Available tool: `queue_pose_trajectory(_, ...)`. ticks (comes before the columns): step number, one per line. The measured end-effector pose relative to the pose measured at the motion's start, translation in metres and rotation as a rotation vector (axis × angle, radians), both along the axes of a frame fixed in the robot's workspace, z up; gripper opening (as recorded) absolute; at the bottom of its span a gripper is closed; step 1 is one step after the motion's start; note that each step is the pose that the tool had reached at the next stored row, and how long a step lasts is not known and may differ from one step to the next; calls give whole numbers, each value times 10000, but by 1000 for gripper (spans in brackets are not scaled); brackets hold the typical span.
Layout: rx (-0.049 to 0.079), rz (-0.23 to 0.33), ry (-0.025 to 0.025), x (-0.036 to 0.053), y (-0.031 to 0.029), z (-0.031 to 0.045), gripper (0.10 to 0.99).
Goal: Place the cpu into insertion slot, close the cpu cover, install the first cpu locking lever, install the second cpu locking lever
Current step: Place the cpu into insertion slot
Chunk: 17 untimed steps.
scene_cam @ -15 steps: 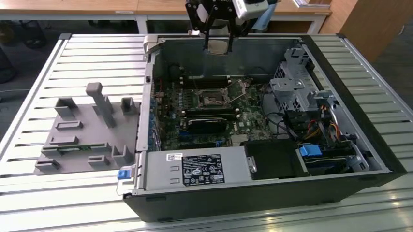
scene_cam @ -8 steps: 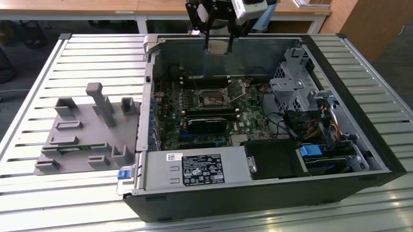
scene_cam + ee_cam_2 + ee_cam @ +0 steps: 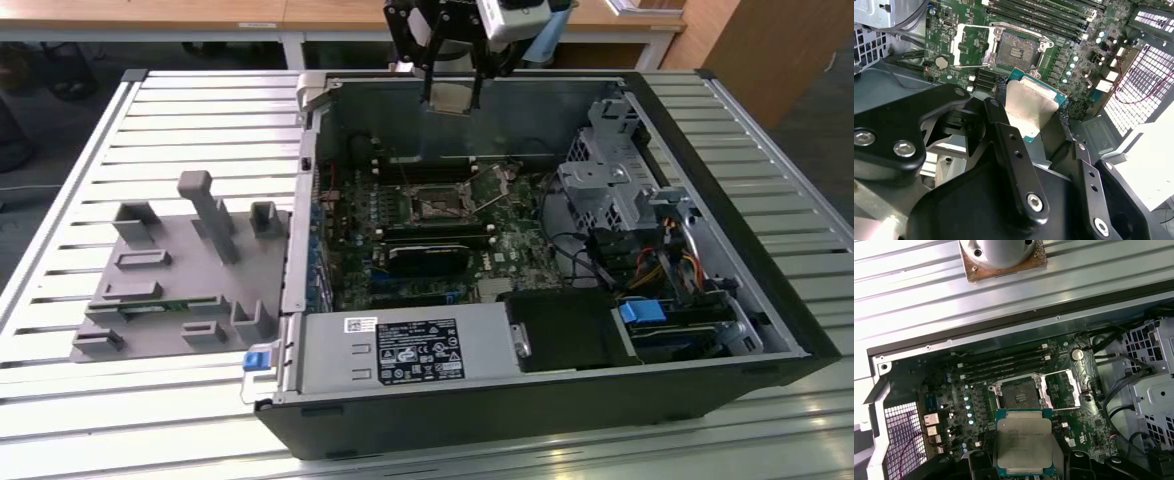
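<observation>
The pincer (image 3: 1030, 119) is closed on the cpu (image 3: 1029, 102), its black fingers (image 3: 1000, 127) pressing two opposite edges of the chip, whose dull silver top shows in both wrist views. The cpu hangs in the air, clear of the insertion slot (image 3: 1015, 51) and touching nothing on the green board. The insertion slot lies uncovered, its dark centre bare inside the silver rim. The cpu cover (image 3: 971, 45) is swung open and lies just beside the slot, on the side nearer the round coin battery (image 3: 941, 62). Long black memory slots (image 3: 1004, 362) run just beside the slot along another edge. In the exterior view the slot sits mid-board in the open computer case (image 3: 534, 410), with the labelled power supply (image 3: 400, 350) between the slot and the case's near wall. Well apart from the slot, to the exterior view's left, a grey fixture (image 3: 174, 270) rests on the slatted metal table (image 3: 200, 120).
</observation>
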<state>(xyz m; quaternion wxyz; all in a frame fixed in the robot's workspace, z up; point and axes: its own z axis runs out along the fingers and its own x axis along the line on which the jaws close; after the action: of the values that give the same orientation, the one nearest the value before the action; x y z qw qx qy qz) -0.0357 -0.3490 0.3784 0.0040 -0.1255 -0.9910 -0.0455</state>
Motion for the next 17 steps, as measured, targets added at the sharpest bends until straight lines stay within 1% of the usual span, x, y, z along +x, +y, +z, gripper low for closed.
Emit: queue_pose_trajectory(17,0,-618,0,0,0,-6,525)
